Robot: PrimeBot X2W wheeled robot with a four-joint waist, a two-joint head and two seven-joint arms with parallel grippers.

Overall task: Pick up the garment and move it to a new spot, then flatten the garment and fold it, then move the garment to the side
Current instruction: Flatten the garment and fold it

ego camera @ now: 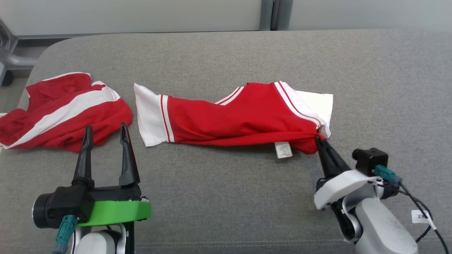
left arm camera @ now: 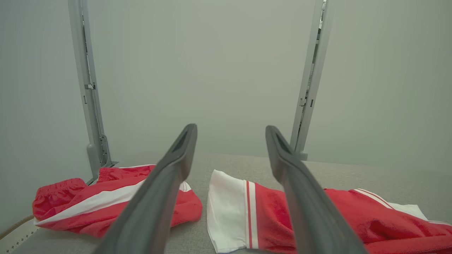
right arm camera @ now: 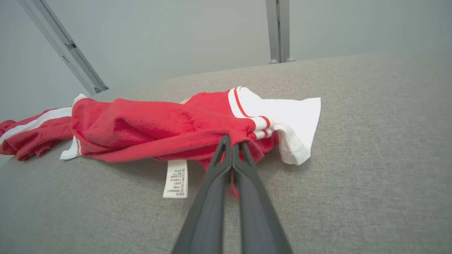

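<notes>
The pick-up, the first step, is judged to be in hand; the garment (ego camera: 243, 116), a red top with white striped sleeves, is laid crumpled across the middle of the grey padded surface (ego camera: 226, 204), with its care label (ego camera: 283, 149) turned out at the near edge. The right gripper (ego camera: 319, 138) is clenched on a bunched red fold at the garment's near right corner, just beside the white sleeve; in the right wrist view, cloth is seen pinched between the meeting fingers. The left gripper (ego camera: 106, 129) is held released, fingers spread with nothing between them, near the left sleeve but apart from it; a second red piece (ego camera: 67, 113) with a white band is seen just beside the garment's left end. A lift is judged to be called for next; since only one corner is gripped, the cloth can be expected to hang and drag, so height should be gained before it is carried off.
</notes>
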